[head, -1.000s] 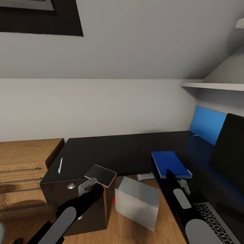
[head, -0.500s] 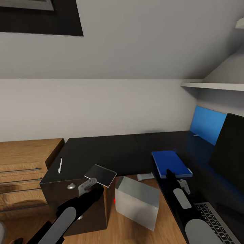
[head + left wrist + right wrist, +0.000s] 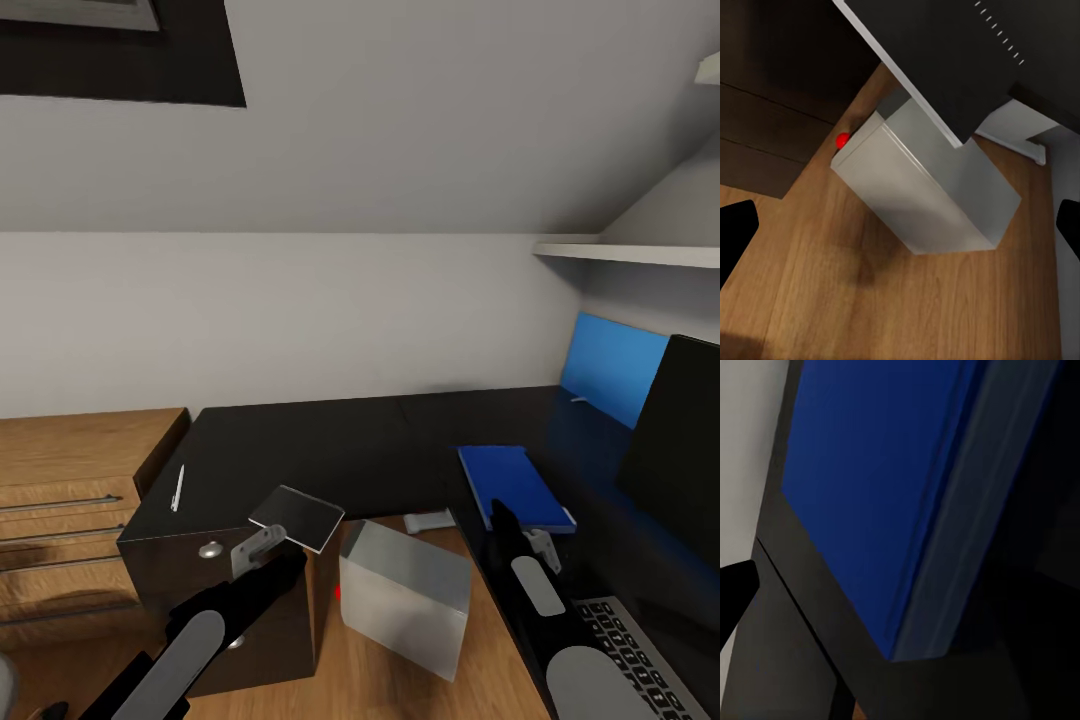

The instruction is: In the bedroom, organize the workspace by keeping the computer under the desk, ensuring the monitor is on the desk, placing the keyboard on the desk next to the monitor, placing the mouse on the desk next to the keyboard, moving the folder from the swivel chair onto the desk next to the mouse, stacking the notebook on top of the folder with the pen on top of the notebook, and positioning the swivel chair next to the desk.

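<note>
The blue folder point(image 3: 516, 485) lies flat on the glossy black counter point(image 3: 350, 440), on its right wing just in front of the black monitor point(image 3: 678, 450), with one corner reaching the counter's inner edge. The right claw point(image 3: 497, 513) sits at the folder's near end; from the head view its black tip overlaps the folder's near edge, but whether its fingers are spread or pinched on the folder I cannot tell. In the right wrist view the folder point(image 3: 862, 487) shows as a broad blue sheet with a pale edge lying on the dark counter top point(image 3: 787, 645).

The left claw point(image 3: 262, 545) is open and empty; the dark grey notebook point(image 3: 296, 518) lies on the corner of the counter, jutting over its edge. In the left wrist view the notebook point(image 3: 945, 52) hangs over the pale grey computer tower point(image 3: 926, 187), which stands on the wooden floor point(image 3: 810, 292) with its small red light showing.

The thin white pen point(image 3: 178, 488) lies on the left end of the counter, well apart from the notebook. The keyboard point(image 3: 640, 655) rests on the counter beside the right arm. A light wooden drawer unit point(image 3: 70, 500) stands just beside the counter's left end.
</note>
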Available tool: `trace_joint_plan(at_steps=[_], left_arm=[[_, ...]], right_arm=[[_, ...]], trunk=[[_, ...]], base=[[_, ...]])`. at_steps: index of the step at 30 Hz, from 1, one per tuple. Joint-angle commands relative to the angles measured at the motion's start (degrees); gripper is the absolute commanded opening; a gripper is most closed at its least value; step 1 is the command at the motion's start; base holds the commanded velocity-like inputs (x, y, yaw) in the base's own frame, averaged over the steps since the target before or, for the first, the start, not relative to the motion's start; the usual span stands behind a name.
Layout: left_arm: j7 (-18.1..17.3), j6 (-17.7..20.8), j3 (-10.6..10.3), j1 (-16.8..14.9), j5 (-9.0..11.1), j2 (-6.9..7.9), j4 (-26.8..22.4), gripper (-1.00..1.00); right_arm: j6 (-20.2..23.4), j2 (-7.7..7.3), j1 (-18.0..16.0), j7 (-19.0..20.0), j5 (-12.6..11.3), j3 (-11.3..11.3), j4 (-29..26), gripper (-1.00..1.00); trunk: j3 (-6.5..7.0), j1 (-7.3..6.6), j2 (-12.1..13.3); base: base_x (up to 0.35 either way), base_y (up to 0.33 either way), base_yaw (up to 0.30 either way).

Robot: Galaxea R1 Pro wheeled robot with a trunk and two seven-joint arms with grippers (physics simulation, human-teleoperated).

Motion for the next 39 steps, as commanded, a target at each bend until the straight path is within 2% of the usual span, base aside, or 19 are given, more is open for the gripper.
trace_joint_plan(at_steps=[1,13,18,39], left_arm=[[0.37,0.12,-0.07,-0.07,0.24,0.06,-0.08,1.0],[0.37,0.2,-0.05,-0.07,0.24,0.02,-0.08,1.0],[0.37,0.19,-0.1,-0.07,0.24,0.02,-0.08,1.0],[0.37,0.2,-0.1,-0.07,0.32,0.02,-0.08,1.0]], right_arm=[[-0.17,0.02,0.0,-0.22,-0.79,-0.16,0.54,1.0],[-0.18,0.02,0.0,-0.17,-0.79,-0.16,0.54,1.0],[-0.18,0.08,0.0,-0.17,-0.79,-0.15,0.54,1.0],[-0.18,0.11,0.0,-0.17,-0.79,-0.15,0.54,1.0]], trunk=[[-0.07,0.0,-0.03],[-0.07,0.0,-0.03],[0.82,-1.1,1.98],[0.82,-1.1,1.98]], base=[[0.0,0.0,0.0],[0.0,0.0,0.0],[0.0,0.0,0.0],[-0.004,0.0,0.0]])
